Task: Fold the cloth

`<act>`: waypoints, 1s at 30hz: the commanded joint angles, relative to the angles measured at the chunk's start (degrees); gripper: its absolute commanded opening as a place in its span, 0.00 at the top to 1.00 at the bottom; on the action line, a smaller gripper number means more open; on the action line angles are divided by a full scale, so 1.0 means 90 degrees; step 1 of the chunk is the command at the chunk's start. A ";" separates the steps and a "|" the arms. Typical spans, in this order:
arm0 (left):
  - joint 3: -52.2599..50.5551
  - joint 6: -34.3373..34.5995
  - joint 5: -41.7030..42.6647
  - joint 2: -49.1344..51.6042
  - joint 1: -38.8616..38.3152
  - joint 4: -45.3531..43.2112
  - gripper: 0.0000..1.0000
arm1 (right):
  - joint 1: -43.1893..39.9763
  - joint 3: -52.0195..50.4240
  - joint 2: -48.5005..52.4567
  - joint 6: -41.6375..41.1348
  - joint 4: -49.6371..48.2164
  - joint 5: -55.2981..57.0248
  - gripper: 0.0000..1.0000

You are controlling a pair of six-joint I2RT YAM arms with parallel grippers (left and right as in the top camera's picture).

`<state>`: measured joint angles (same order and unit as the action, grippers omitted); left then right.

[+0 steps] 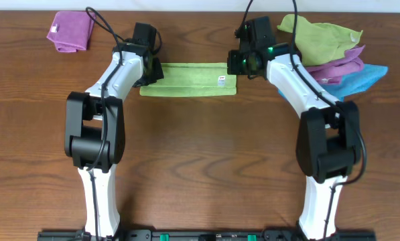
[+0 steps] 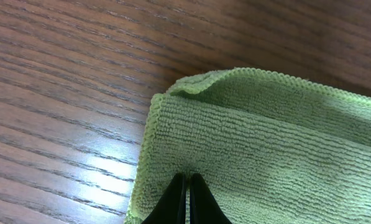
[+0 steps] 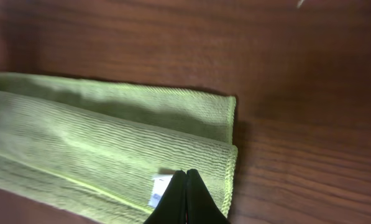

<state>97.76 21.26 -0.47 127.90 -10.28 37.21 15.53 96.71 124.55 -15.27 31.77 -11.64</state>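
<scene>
The lime-green cloth (image 1: 186, 79) lies on the wooden table as a long folded strip between my two arms. Its white tag (image 1: 222, 80) is near the right end. My left gripper (image 1: 149, 72) is at the strip's left end; in the left wrist view its fingers (image 2: 187, 177) are shut, tips pressed into the cloth (image 2: 266, 143) near a slightly curled corner. My right gripper (image 1: 238, 65) is at the right end; in the right wrist view its fingers (image 3: 186, 173) are shut in the air above the cloth (image 3: 98, 143), near the tag (image 3: 158, 190).
A folded purple cloth (image 1: 71, 31) lies at the back left. A pile at the back right holds a duller green cloth (image 1: 317, 37), a purple cloth (image 1: 344, 63) and a blue cloth (image 1: 364, 77), close behind my right arm.
</scene>
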 commanded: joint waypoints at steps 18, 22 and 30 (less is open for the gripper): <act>-0.0017 0.0238 0.0228 0.0041 0.0007 0.1353 0.94 | 0.0202 0.0041 0.0767 0.0136 0.1656 0.0080 0.99; -0.0017 0.0236 0.0221 0.0041 0.0007 0.1804 0.94 | 0.0202 0.0041 0.0588 0.0136 0.2149 0.0146 0.99; -0.0012 0.0206 0.0440 -0.0648 -0.0005 0.1309 0.94 | 0.0238 0.0041 0.0316 0.0231 0.1984 0.0148 0.99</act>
<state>97.71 22.70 2.44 127.35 -10.31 50.26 16.75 97.93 129.29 -14.33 50.06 -11.49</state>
